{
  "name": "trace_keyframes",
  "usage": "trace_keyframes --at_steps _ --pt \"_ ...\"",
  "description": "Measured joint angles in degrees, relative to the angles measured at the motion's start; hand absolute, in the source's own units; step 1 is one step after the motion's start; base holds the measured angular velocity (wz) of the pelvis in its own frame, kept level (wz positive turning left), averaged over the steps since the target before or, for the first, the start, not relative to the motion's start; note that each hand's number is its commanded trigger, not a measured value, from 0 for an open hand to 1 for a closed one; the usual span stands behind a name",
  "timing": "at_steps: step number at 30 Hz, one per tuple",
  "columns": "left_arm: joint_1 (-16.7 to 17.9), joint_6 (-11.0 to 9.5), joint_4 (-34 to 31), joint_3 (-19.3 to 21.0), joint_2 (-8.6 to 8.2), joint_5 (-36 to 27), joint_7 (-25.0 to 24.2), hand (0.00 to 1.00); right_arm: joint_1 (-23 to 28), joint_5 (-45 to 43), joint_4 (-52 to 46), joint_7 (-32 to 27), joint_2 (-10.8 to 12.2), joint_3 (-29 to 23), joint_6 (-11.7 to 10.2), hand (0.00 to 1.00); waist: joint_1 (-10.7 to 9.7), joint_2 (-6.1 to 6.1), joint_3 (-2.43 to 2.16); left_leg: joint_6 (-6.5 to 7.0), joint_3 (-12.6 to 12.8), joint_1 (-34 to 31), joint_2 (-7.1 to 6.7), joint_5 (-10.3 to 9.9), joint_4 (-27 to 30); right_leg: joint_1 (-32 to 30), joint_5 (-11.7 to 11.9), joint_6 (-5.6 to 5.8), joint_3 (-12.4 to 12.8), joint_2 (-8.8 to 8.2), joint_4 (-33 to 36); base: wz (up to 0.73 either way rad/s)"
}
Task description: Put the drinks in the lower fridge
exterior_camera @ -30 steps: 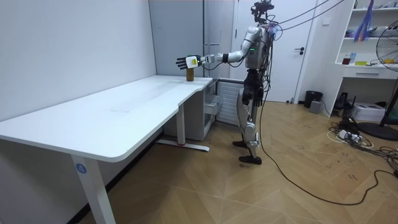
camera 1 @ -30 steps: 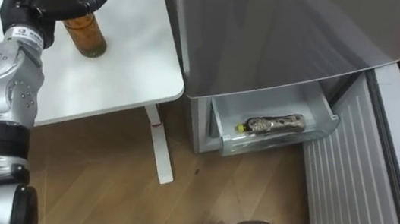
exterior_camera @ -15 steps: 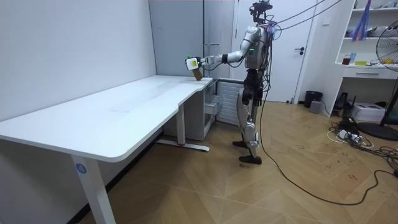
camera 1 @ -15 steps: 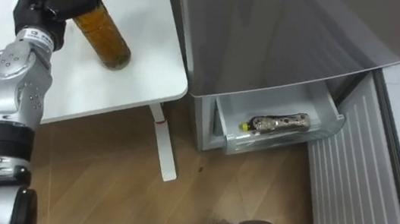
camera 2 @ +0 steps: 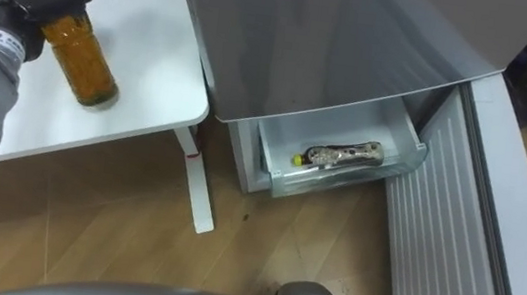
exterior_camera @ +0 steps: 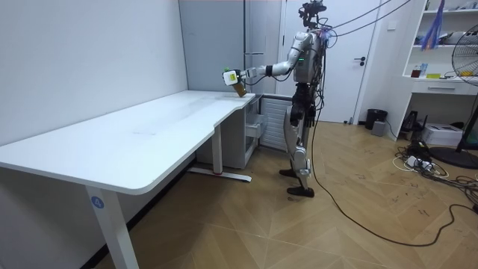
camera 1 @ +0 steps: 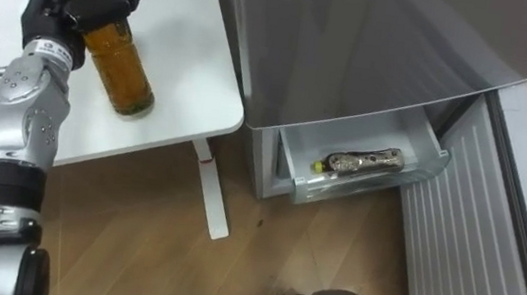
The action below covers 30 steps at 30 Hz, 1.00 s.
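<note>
A brown tea bottle (camera 1: 120, 67) with a green cap is held near its neck by my left hand (camera 1: 56, 13), whose fingers and thumb curl round it. The bottle leans a little, its base just over the white table (camera 1: 189, 53) near the corner beside the fridge. In the room view the left hand (exterior_camera: 230, 75) holds the bottle (exterior_camera: 238, 87) out over the table's far end. The lower fridge drawer (camera 1: 303, 191) is pulled out, and another bottle (camera 1: 367, 163) lies on its side in it.
The grey fridge body (camera 1: 377, 41) stands right of the table. Its lower door (camera 1: 472, 254) hangs wide open over the wooden floor at the right. A white table leg (camera 1: 212, 197) stands between table and fridge. I stand in front of the fridge.
My left hand's fingers have curled round the bottle. The bottle has tipped and shifted slightly toward the table's near edge.
</note>
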Motion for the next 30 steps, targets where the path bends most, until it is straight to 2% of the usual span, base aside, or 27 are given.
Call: trace_keyframes --at_steps 8,14,16,17,20,23,27,30 --pt "0.00 0.00 -1.09 0.00 -0.01 -0.04 0.84 1.00 -0.32 0.26 0.48 -0.02 0.01 0.01 0.00 0.00 0.05 -0.08 -0.08 0.00 -0.04 0.03 0.01 0.00 0.08 0.06 0.00 0.00 -0.15 0.00 0.07 0.00" --pt "0.96 0.01 -9.66 -0.04 -0.45 0.02 3.18 1.00 -1.06 0.28 0.66 0.18 0.08 2.29 0.04 0.00 0.30 -0.70 -0.26 0.00 -1.01 -0.30 0.05 0.00 0.54 0.23 0.01 -0.05 -1.22 -0.19 -0.11 0.05" --pt "3.29 -0.02 -16.82 -0.02 -0.69 0.00 3.26 1.00 -1.07 -0.03 0.69 0.18 0.09 2.22 0.12 0.00 0.39 -0.75 -0.26 0.00 -1.53 -0.42 0.10 0.00 0.54 0.27 -0.04 -0.14 -1.55 -0.24 -0.16 0.08" --pt "4.05 -0.02 -18.42 0.00 -0.69 0.00 3.23 1.00 -1.06 0.00 0.66 0.19 0.09 2.25 0.13 0.00 0.43 -0.74 -0.26 0.00 -1.52 -0.37 0.11 0.00 0.56 0.34 -0.07 -0.17 -1.57 -0.23 -0.16 0.00" --pt "9.21 -0.01 -26.75 -0.02 -1.22 -0.02 2.74 1.00 -1.19 1.32 0.37 0.26 0.27 2.28 0.14 0.00 0.95 -0.71 -0.25 -0.01 -1.57 -0.14 0.20 0.01 0.64 0.59 -0.18 -0.30 -1.67 -0.16 -0.18 0.00" --pt "11.85 -0.01 -28.94 -0.11 -3.03 -0.06 1.50 1.00 -1.18 1.77 0.32 0.21 0.38 2.45 0.40 0.00 2.15 -0.80 -0.15 -0.01 -1.89 0.04 0.20 0.01 0.75 1.00 -0.36 -0.27 -1.80 -0.20 -0.19 0.07" --pt "14.39 -0.01 -29.84 -1.30 -3.33 -0.06 1.43 1.00 -1.76 2.06 0.08 0.02 0.50 3.54 0.43 0.00 2.96 -1.11 -0.06 -0.01 -3.53 -0.65 0.13 0.00 0.76 0.85 -0.44 -0.23 -3.19 -0.57 -0.22 0.20" --pt "15.92 -0.02 -29.90 -1.53 -4.85 -0.06 1.46 1.00 -2.28 3.97 -0.52 -0.64 0.55 4.08 0.35 0.00 3.88 -1.31 -0.18 -0.01 -4.66 -1.04 0.02 0.01 0.90 1.06 -0.44 -0.23 -4.63 -1.05 -0.22 0.23"
